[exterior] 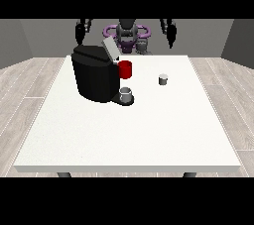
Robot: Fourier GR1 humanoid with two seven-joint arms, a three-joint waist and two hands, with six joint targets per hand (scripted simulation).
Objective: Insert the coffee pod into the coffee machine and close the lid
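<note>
One camera is all I have, the front view, looking across the white table (149, 135) at the robot (127, 34). From here the tabletop reads as a broad, flat, matte slab with a thin pale edge, set on a floor of grey wood-grain planks (30, 85).

I see the coffee machine (94, 73) on the far part of the table, towards the view's left: a boxy black body with rounded corners and a dull finish. Its grey lid (110, 48) is a flat, narrow flap, tilted up and open. Just beside the machine's front corner sits a red cylinder (125, 69), smooth and glossy, and below it a small grey cup (126, 93) stands on the machine's dark round base (124, 101).

The coffee pod (163, 79) is a small squat cylinder, grey with a lighter top. It stands upright on the bare table, well apart from the machine, towards the view's right, with no hand touching it.

Both hands are raised at the top, clear of the table. I make out the hand at the view's left (80, 31) and the hand at the view's right (171, 32) as dark, tapering shapes hanging down. Neither grasps anything; whether the fingers are straight or curled I cannot tell.
</note>
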